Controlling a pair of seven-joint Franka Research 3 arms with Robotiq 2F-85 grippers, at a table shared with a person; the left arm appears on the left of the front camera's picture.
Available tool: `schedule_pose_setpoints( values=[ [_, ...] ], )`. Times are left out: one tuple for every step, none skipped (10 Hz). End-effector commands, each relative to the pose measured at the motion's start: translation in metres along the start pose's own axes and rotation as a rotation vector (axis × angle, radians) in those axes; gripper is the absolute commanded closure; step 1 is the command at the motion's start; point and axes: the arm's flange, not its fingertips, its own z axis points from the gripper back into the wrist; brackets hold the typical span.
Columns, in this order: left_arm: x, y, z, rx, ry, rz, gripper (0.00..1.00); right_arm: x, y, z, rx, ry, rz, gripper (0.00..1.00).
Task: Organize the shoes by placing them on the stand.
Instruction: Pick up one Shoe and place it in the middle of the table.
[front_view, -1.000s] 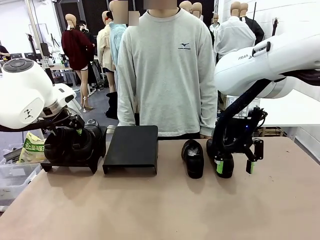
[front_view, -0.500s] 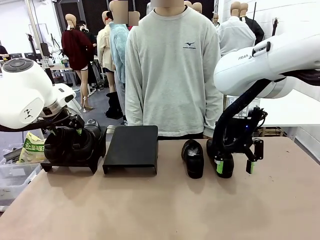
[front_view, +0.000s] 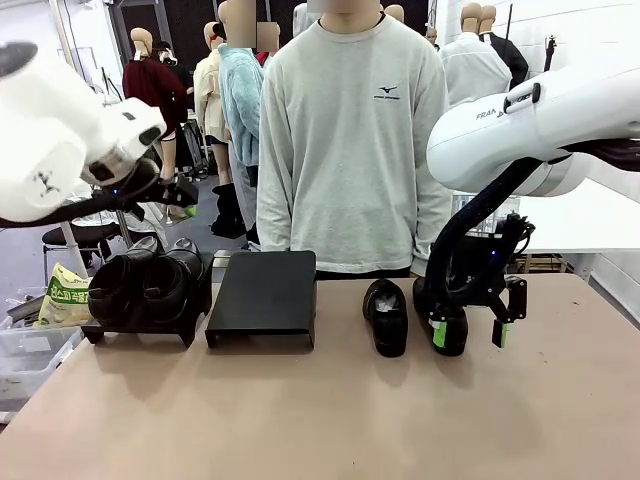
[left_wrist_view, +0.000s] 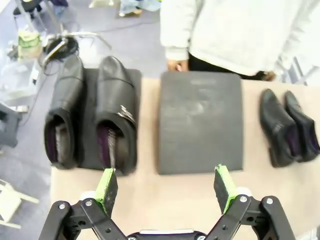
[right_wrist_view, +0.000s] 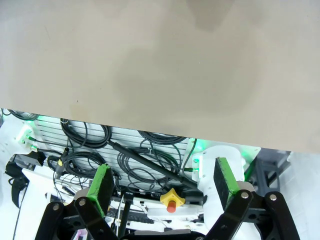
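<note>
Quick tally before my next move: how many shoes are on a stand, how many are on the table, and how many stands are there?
Shoes on a stand: 2
Shoes on the table: 2
Stands: 2
Total: 6 things, 4 of them shoes

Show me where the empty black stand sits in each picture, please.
Front view: empty black stand just left of centre.
Left wrist view: middle of the picture.
Right wrist view: faces bare tabletop and cables instead.
Shared landmark: two shoes on the neighbouring stand, immediately left of it in both.
</note>
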Motion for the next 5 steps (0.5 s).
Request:
schedule_pose_setpoints(
  values=[
    [-0.021,-0.011,0.02,-0.049,0.177,-0.005,0.0,0.0,0.003,0.001,0.003,0.001,-0.016,0.0],
    [-0.037,-0.028,0.027,-0.132,0.31,-0.047,0.0,0.0,0.003,0.001,0.003,0.001,-0.016,0.0],
    [-0.054,-0.038,0.032,-0.221,0.459,-0.128,0.0,0.0,0.003,0.001,0.003,0.001,-0.016,0.0],
    [-0.071,-0.036,0.036,-0.219,0.521,-0.221,0.0,0.0,0.003,0.001,0.003,0.001,-0.016,0.0],
    [-0.078,-0.029,0.04,-0.205,0.527,-0.203,0.0,0.0,0.003,0.001,0.003,0.001,-0.016,0.0]
  ],
)
